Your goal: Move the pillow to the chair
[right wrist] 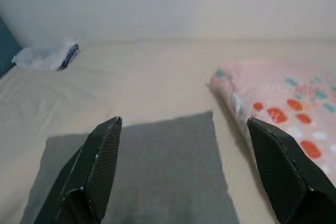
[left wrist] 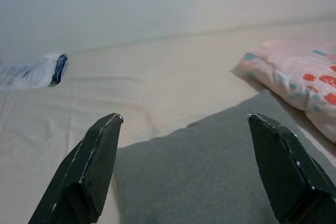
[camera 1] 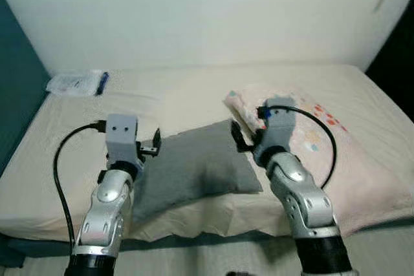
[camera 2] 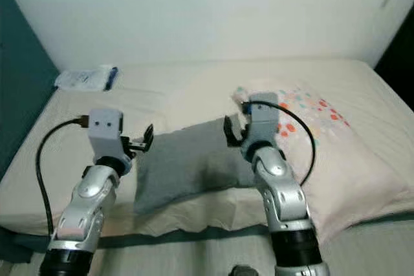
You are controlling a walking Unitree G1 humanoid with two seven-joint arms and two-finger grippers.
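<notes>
A flat grey pillow (camera 1: 194,166) lies near the front edge of the bed, between my two arms. My left gripper (camera 1: 154,144) hovers at the pillow's left end, its fingers wide open with nothing between them; in the left wrist view the grey pillow (left wrist: 210,171) lies just below and ahead of the fingertips. At the pillow's right far corner my right gripper (camera 1: 238,135) is open too and holds nothing. In the right wrist view the grey pillow (right wrist: 147,161) spreads out under the open fingers.
A pink pillow with coloured dots (camera 1: 330,153) lies to the right, with a strip of sheet between it and the grey one. A clear plastic packet (camera 1: 77,83) sits at the bed's far left corner. The cream sheet (camera 1: 181,95) runs back to a white wall. A teal panel (camera 1: 13,88) borders the left.
</notes>
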